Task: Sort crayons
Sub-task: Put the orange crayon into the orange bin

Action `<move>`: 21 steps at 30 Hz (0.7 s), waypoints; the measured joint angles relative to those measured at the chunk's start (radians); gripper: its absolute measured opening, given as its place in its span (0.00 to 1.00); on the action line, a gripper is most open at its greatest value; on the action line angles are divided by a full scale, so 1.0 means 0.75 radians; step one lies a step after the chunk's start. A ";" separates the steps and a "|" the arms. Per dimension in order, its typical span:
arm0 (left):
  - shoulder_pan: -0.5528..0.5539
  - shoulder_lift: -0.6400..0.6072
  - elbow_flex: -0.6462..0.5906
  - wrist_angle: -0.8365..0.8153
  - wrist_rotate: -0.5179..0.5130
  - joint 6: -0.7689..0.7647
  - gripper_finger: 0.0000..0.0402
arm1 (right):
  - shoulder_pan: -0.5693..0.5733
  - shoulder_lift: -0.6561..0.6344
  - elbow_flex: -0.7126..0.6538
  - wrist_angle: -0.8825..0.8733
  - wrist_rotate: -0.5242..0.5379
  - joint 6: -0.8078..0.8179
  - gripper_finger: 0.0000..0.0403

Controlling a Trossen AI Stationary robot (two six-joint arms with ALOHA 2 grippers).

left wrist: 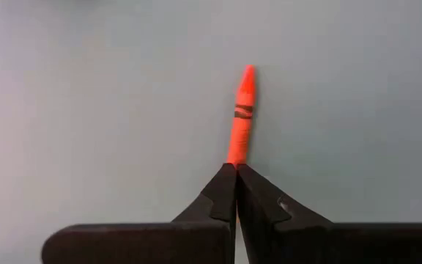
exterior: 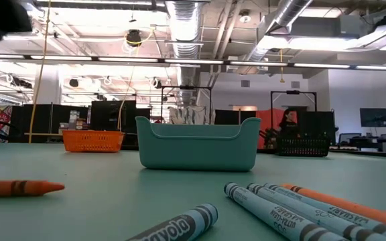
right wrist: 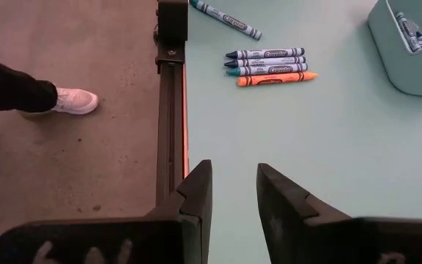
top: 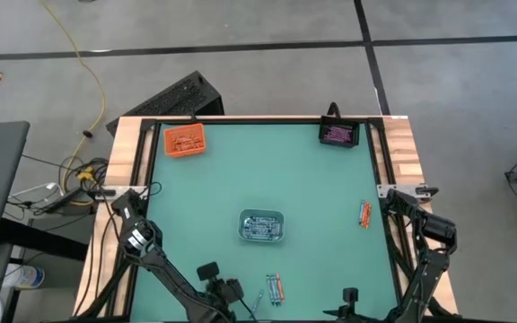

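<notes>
Left wrist view showed us the left gripper [left wrist: 236,170] with its fingers pressed together on the blunt end of an orange crayon [left wrist: 241,114], which lay flat on the green table [left wrist: 86,110] and pointed away from the fingertips. From overhead we placed that gripper [top: 212,272] at the near edge of the table, left of centre. We found the right gripper [right wrist: 233,183] with its fingers apart and nothing between them, hanging above the table's near edge beside the dark frame rail [right wrist: 171,110]; overhead it sat near the front right corner [top: 349,296]. We noted a small group of crayons [top: 274,289] lying side by side near the front edge, three blue ones and one orange one, with a single blue crayon [right wrist: 226,18] lying apart just beside them. We saw two more orange crayons [top: 364,213] lying near the right edge. A pale tray [top: 262,225] at the table's centre held blue crayons, an orange tray [top: 184,141] stood at the far left corner and a black tray [top: 338,135] at the far right corner. Beyond the rail we saw a person's shoe [right wrist: 75,100] on the floor.
</notes>
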 joint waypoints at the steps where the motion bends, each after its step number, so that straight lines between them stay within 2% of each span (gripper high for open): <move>1: 0.005 0.000 0.012 -0.036 -0.010 0.016 0.01 | 0.000 0.000 0.000 0.000 0.000 0.000 0.25; 8: 0.057 0.000 0.095 -0.251 -0.107 0.136 0.00 | -0.001 0.000 0.000 -0.001 0.026 0.000 0.25; 13: 0.109 -0.001 0.132 -0.322 -0.114 0.306 0.00 | -0.002 0.000 0.000 -0.001 0.067 0.000 0.25; 16: 0.147 -0.002 0.130 -0.389 -0.103 0.409 0.00 | -0.003 0.000 0.000 -0.005 0.070 0.000 0.25; 21: 0.228 -0.042 0.070 -0.406 -0.191 0.546 0.05 | -0.004 -0.001 -0.020 0.002 0.098 0.005 0.25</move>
